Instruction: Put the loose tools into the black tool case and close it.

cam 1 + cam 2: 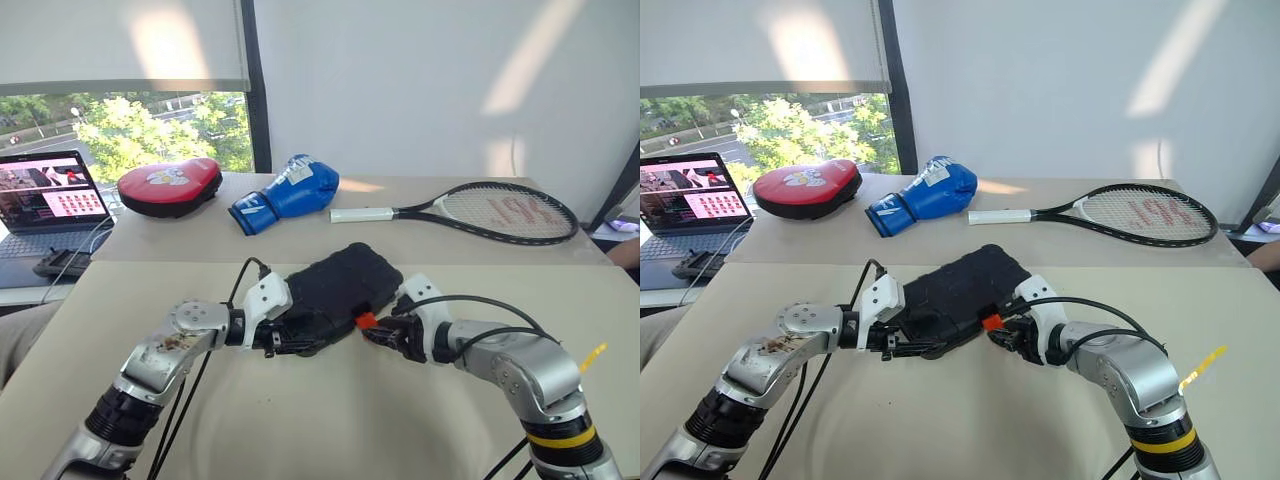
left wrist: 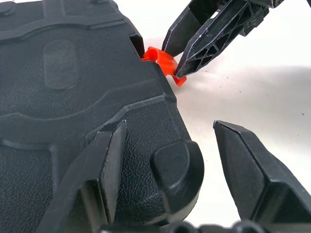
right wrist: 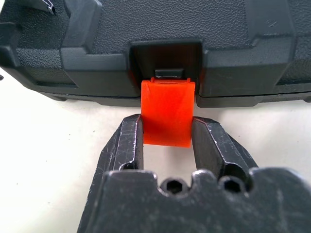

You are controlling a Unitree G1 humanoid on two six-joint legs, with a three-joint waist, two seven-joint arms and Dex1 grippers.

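Now, far left on the side table: an open laptop (image 1: 45, 200), screen lit. Next along the back table, a red focus pad (image 1: 170, 185), a blue boxing glove (image 1: 287, 193), then a tennis racket (image 1: 480, 212) lying flat toward the right.

On the near table (image 1: 330, 420), the black tool case (image 1: 335, 288) lies closed, lid down, between the two arms. The left gripper (image 1: 283, 338) is at the case's near-left corner. The head views hide its fingers behind the wrist; the left wrist view shows them spread apart, one finger (image 2: 104, 165) lying on the textured shell, the other (image 2: 252, 170) off the edge over bare table (nothing clamped).

Right of centre, the orange latch (image 3: 167, 112) sticks out from the case's front edge, hanging down and unfastened. The head views show the right gripper (image 1: 378, 332) only as a dark shape at the latch. The right wrist view is plainer: the two fingers (image 3: 127, 141) are drawn in on either side of the latch tab, pinching it.
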